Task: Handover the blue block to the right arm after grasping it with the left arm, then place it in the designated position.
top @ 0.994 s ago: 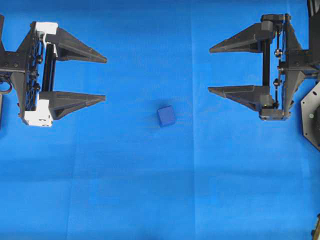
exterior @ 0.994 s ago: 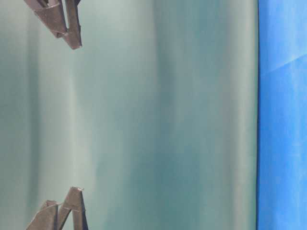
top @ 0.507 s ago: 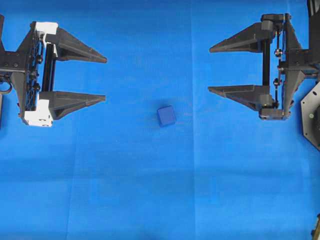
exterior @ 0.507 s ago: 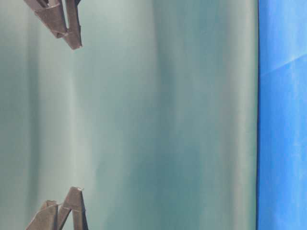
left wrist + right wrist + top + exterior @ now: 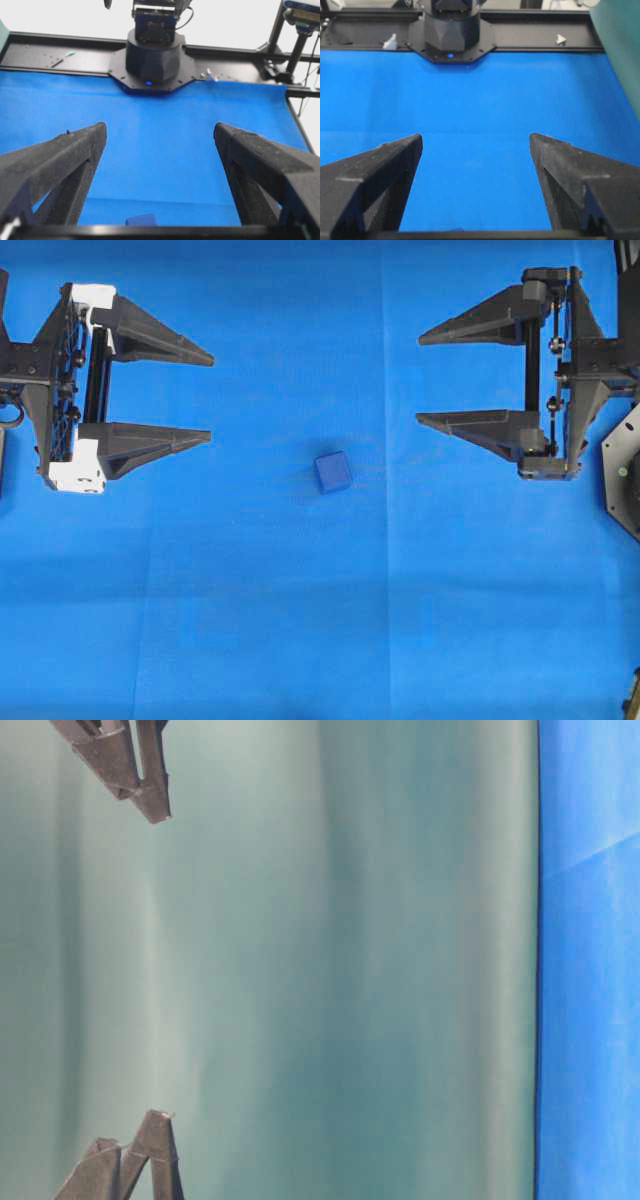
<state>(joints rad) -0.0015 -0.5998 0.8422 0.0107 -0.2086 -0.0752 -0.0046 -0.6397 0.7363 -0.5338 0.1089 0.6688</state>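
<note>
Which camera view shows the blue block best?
The overhead view: the whole blue block lies unobstructed on the cloth. The left wrist view shows only its top edge at the bottom border; the table-level view misses it.

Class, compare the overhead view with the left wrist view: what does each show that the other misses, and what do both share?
Only the overhead view shows the right gripper, open, and the whole blue block lying between the two grippers. Only the left wrist view shows the opposite arm's black base and the frame behind it. Both show the open left gripper, the blue cloth and the block, barely visible at the wrist view's bottom edge.
</note>
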